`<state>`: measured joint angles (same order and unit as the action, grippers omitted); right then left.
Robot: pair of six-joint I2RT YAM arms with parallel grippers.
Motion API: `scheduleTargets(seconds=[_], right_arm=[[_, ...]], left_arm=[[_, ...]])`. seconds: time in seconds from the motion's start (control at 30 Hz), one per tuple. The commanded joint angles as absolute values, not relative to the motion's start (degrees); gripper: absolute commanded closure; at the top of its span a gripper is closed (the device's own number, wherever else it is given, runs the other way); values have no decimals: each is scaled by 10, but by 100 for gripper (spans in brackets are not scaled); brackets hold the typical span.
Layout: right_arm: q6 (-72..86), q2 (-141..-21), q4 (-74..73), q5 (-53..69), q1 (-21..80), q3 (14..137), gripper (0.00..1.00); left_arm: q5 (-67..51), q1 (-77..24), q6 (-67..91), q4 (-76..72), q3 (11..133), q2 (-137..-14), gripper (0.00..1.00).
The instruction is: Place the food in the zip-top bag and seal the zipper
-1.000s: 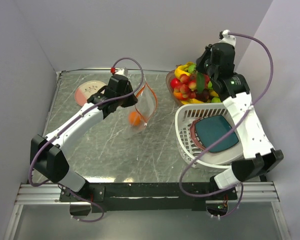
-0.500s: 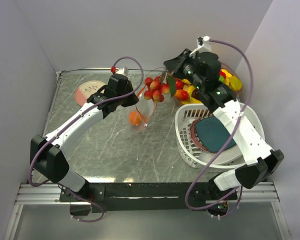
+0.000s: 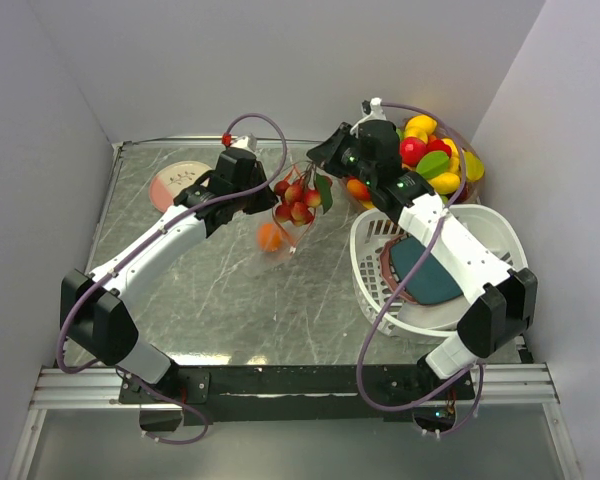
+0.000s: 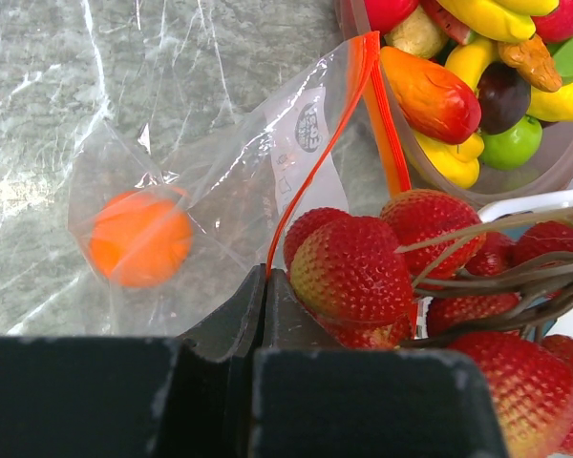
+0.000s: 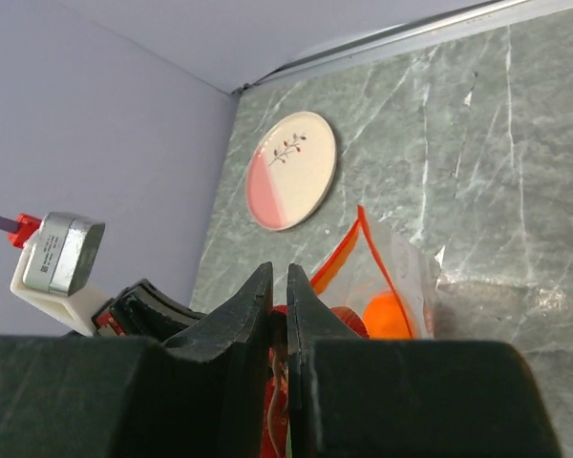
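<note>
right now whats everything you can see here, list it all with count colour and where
zip-top bag: 1, clear, orange-red zipper, centre back, mouth open
orange food: 1, orange, inside the bag
strawberry bunch: 1, red with a green leaf, hanging over the bag mouth
mixed food: a heap, yellow, red, green, orange, in the bowl
bowl: 1, clear, back right
basket: 1, white slatted, front right
teal plate: 1, teal, in the basket
round plate: 1, pink and cream, back left
table: 1, grey marbled
left fingers: black, shut on the bag's mouth
right fingers: black, shut on the bunch's stems
</note>
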<state>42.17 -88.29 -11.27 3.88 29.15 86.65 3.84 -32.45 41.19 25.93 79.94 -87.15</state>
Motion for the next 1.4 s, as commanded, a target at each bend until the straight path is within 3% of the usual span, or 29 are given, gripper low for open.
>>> scheduleTargets(seconds=[0.0, 0.5, 1.1, 1.37], right_arm=[[406, -867, -104, 10, 294, 875, 100], [331, -874, -192, -63, 325, 902, 100], [294, -1038, -338, -233, 397, 1117, 100], [288, -1027, -328, -274, 407, 1091, 100]], left_arm=[[38, -324, 414, 239, 802, -851, 99], [47, -324, 422, 238, 804, -851, 99], [42, -324, 425, 238, 809, -852, 99], [44, -323, 424, 239, 813, -856, 99]])
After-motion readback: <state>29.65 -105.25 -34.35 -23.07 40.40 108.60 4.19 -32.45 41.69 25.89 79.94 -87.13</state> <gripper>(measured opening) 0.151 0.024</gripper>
